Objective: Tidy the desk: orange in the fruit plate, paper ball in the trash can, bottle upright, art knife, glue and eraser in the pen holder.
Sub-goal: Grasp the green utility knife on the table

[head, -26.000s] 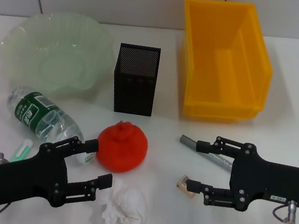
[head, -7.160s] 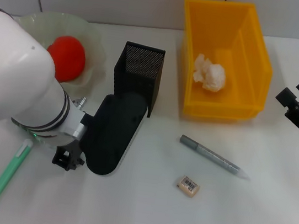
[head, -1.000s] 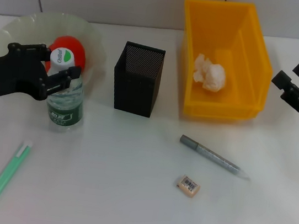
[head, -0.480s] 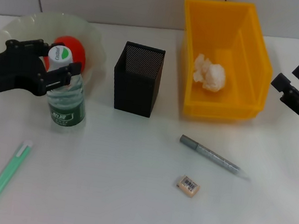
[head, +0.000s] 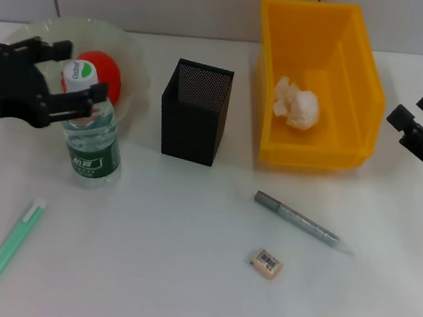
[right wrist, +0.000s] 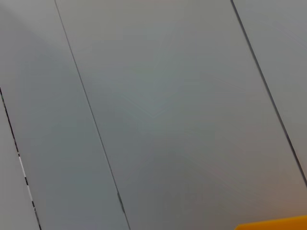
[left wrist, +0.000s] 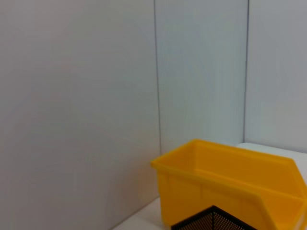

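Note:
The bottle stands upright at the front of the fruit plate. The orange lies in the plate. My left gripper is open, its fingers apart on either side of the bottle's cap. The paper ball lies in the yellow trash can, which also shows in the left wrist view. The pen holder stands mid-table. The eraser and a grey pen-shaped tool lie in front. A green pen-shaped tool lies at the front left. My right gripper is open at the right edge.
A tiled wall runs behind the table. The trash can stands close to the right of the pen holder, whose mesh rim shows in the left wrist view. The right wrist view shows only wall and a sliver of yellow.
My left gripper has drawn back to the left at the bottle's cap. The bottle now stands upright. The right gripper has moved to the right edge.

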